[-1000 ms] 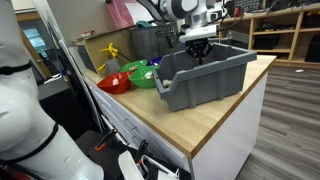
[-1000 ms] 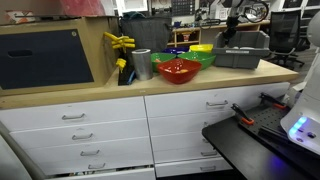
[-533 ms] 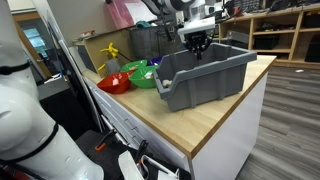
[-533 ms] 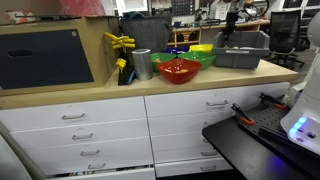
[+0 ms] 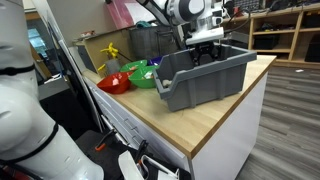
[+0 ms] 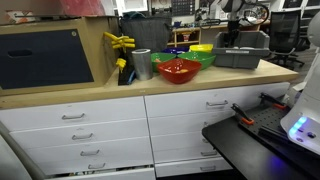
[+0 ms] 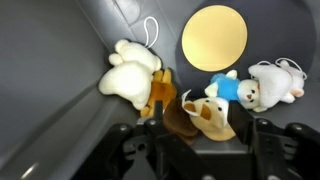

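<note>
My gripper reaches down into a grey plastic bin on the wooden counter, and shows at that bin in both exterior views. In the wrist view the gripper is open, its dark fingers standing wide to either side. A tan and brown plush toy lies loose on the bin floor between them. A white and yellow plush lies to its left, a white and blue plush to its right. A flat yellow disc rests beyond them.
Beside the bin stand a red bowl, a green bowl and a yellow toy. A metal cup and a dark box also sit on the counter. White drawers run below it.
The gripper has gone from shut to open and lowered slightly; the tan plush toy lies free on the bin floor.
</note>
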### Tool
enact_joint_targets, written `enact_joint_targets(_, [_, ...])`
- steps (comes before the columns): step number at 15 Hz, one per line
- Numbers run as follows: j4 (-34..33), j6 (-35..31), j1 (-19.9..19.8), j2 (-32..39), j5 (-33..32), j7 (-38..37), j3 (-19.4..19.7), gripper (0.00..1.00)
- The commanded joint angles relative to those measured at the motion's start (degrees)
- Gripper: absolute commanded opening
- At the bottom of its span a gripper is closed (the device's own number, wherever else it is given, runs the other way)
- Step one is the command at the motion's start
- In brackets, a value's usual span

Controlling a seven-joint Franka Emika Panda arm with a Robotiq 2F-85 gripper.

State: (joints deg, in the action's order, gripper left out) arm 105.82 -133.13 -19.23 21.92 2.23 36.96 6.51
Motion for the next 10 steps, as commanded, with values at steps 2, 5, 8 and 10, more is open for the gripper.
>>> enact_joint_targets(2, [-1.5,-2.4,-1.1,3.4,5.0,2.5,-2.9,1.00])
enact_joint_targets(5, [-2.1,-2.4,-1.4,4.6,5.8,3.0,-3.6,0.75])
enact_joint_targets(8, [-2.9,-0.5,-1.8,3.8,5.4,2.7,-3.3,0.59])
enact_joint_targets(10, [-3.5,0.0,-2.0,3.4,5.5,2.7,-3.3,0.42])
